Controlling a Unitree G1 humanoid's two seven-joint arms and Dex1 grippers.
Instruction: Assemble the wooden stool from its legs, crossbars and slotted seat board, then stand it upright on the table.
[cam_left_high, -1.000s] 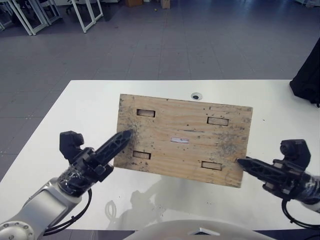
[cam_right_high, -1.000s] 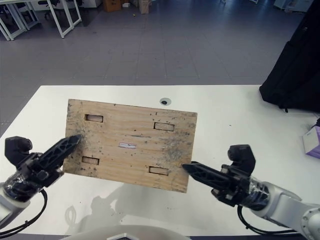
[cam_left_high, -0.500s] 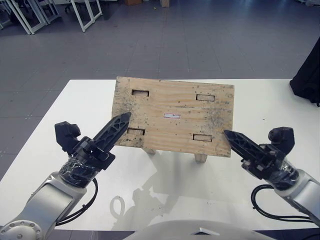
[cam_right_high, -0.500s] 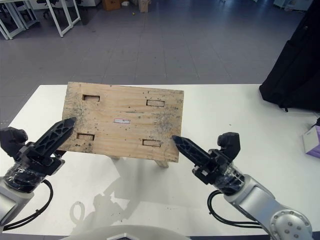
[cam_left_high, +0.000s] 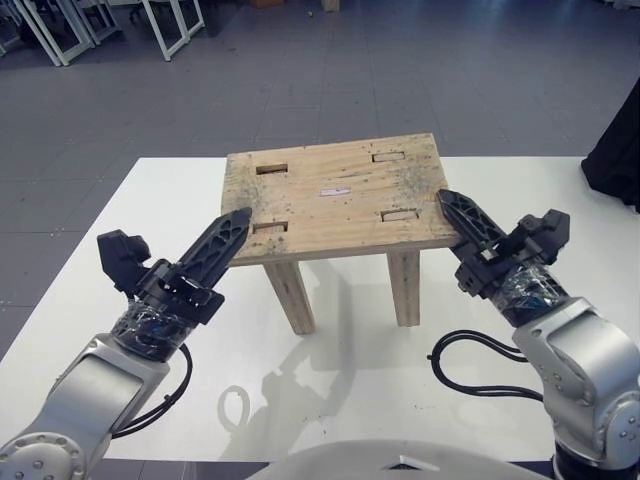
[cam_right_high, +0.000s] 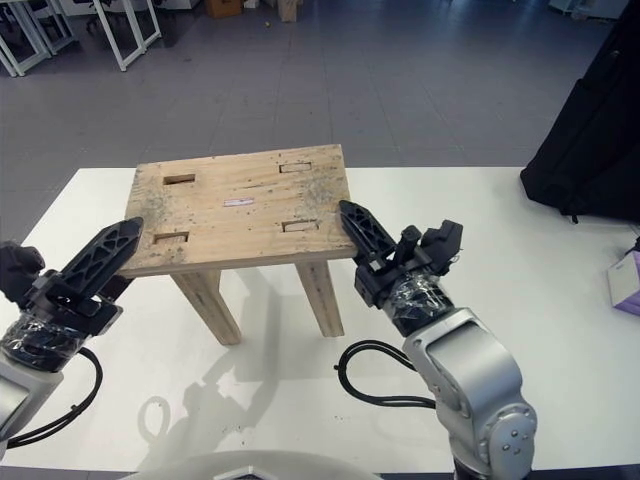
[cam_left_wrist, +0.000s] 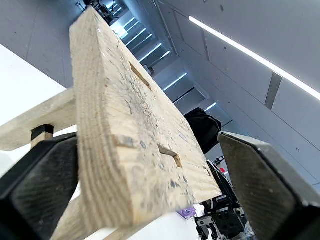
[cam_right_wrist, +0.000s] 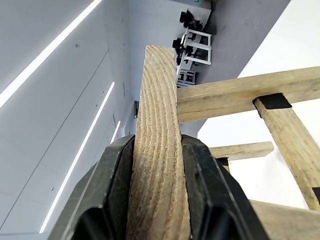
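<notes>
Left eye view: stool (cam_left_high: 340, 215) is together and legs-down on the white bench (cam_left_high: 150, 200), roughly mid-bench, between the two arms. Seat board (cam_left_high: 335, 195) is on top, slots facing up. Two near legs (cam_left_high: 291, 296) run down to the bench top; the rear legs are hidden behind them.

Right tool (cam_left_high: 448, 204) is at the board's right end. Right wrist view shows both of its fingers (cam_right_wrist: 112, 185) pressed flat on opposite faces of the board edge, so it is clamped on the seat board. A crossbar (cam_right_wrist: 240, 95) is seated under the board in that view, dark insert at the joint.

Left tool (cam_left_high: 237, 222) is at the near left corner of the board. Left wrist view: it is spread wide, straddling the board end. One finger sits just under the board; the other finger (cam_left_wrist: 262, 187) stands well apart from the top face. Not gripping anything.

Progress, my read: assembly looks finished, with board on, legs in, and at least one crossbar visibly fitted. Whether the stool is fully level yet, I can't say.

- From these angles I can't tell whether all four feet are flat on the bench.
- What's left is making sure it sits square, then unclamping the right tool and backing both arms away without nudging the board.
- Risk: dragging the stool sideways on release, since the right clamp is on the overhanging end.

Cable (cam_left_high: 470, 345) hangs looped from the right arm, near the right leg.
</notes>
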